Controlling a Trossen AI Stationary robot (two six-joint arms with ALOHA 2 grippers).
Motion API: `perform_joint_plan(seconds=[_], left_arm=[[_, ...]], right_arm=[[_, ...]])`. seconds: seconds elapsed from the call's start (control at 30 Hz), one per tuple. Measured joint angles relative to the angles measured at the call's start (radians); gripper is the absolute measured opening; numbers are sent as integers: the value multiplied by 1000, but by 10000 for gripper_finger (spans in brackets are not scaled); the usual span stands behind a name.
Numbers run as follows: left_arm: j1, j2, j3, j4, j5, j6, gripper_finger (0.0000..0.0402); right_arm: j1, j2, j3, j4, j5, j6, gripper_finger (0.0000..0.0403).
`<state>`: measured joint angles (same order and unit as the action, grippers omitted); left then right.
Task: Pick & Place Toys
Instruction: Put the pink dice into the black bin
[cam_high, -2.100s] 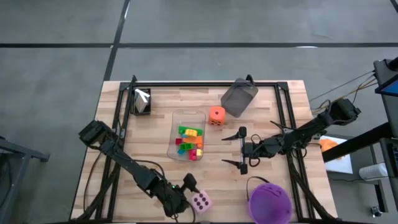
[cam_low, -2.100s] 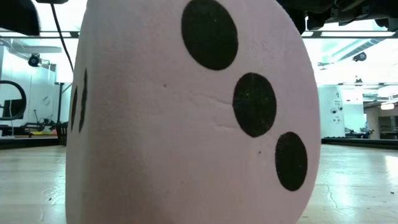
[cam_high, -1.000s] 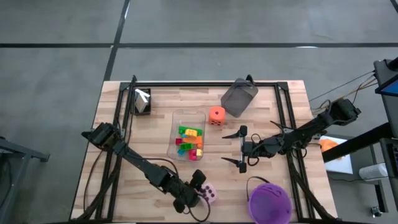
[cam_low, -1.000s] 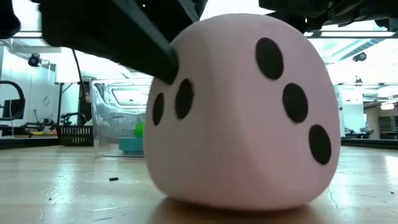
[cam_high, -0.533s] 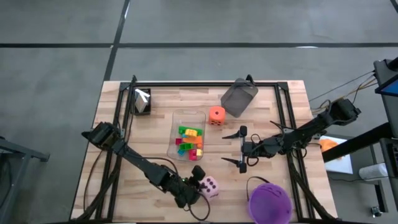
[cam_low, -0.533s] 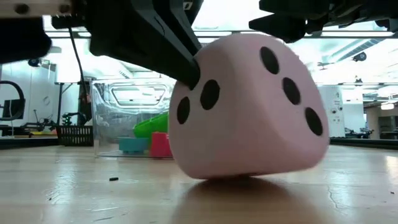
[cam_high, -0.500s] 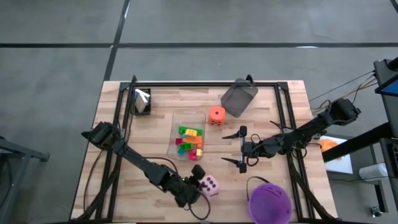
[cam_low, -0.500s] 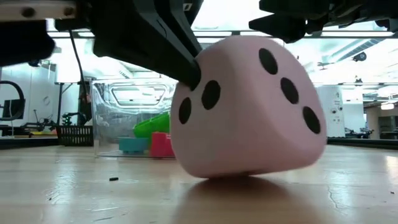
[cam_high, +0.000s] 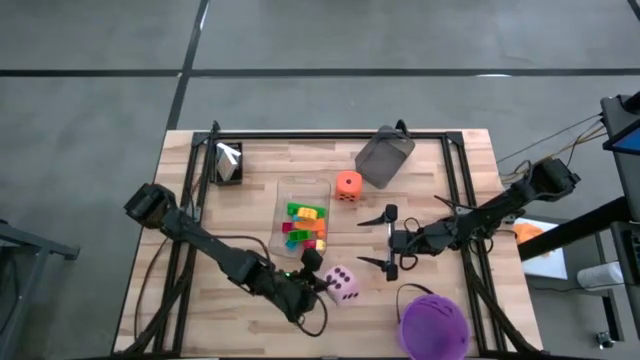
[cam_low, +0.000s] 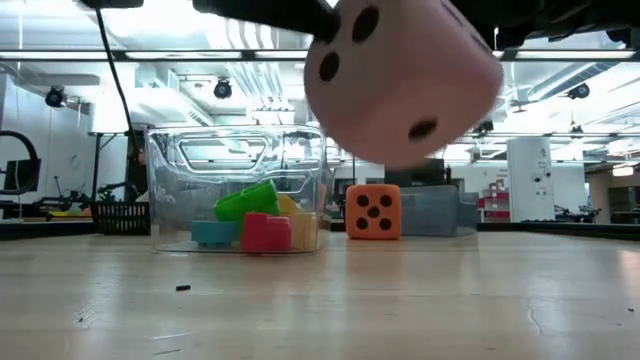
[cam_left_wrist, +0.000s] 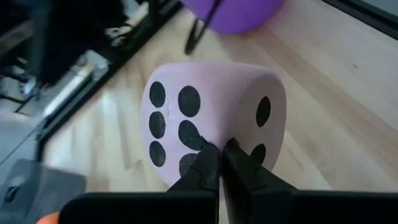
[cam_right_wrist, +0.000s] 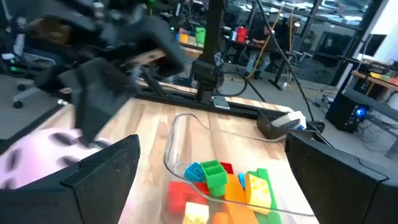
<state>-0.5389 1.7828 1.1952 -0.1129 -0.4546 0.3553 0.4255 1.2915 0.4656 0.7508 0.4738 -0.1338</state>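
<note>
A pink foam die with black dots (cam_high: 343, 284) hangs in the air near the table's front, with my left gripper (cam_high: 320, 283) shut on it; the low view shows this die (cam_low: 400, 75) well above the wood. An orange dotted die (cam_high: 348, 186) sits on the table beyond a clear tray (cam_high: 300, 188) that holds green, red, yellow and teal bricks (cam_high: 305, 228). My right gripper (cam_high: 378, 239) waits open, level, to the right of the tray with nothing between its fingers. My left gripper pinches the pink die at the edge between its six-dot face and the neighbouring face (cam_left_wrist: 217, 134), near a corner, between its two fingertips (cam_left_wrist: 205, 167). The fingers come slanting from the table's left. The die is lifted clear of the table and tilted.
A grey bin (cam_high: 385, 157) stands at the back, right of centre. A purple bucket (cam_high: 433, 322) is at the front right. A small dark basket with white cards (cam_high: 228, 163) sits at the back left. Black rails run along the table's left, right and far sides.
My left gripper has shut on the pink die, then risen and gone toward the table's far edge and a little right. The die tipped on the table, then came up clear of it and now hangs tilted.
</note>
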Motion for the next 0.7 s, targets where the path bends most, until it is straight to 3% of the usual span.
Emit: perform_joint_plan(seconds=[0.23, 0.47, 0.7], left_arm=[[51, -131, -116, 131, -18, -12, 2], [162, -283, -317, 392, 72, -45, 2], [340, -389, -477, 592, 164, -80, 2]], right_arm=[[54, -23, 0, 104, -10, -91, 398], [72, -16, -2, 223, -156, -119, 398], [31, -23, -40, 220, -37, -125, 398]])
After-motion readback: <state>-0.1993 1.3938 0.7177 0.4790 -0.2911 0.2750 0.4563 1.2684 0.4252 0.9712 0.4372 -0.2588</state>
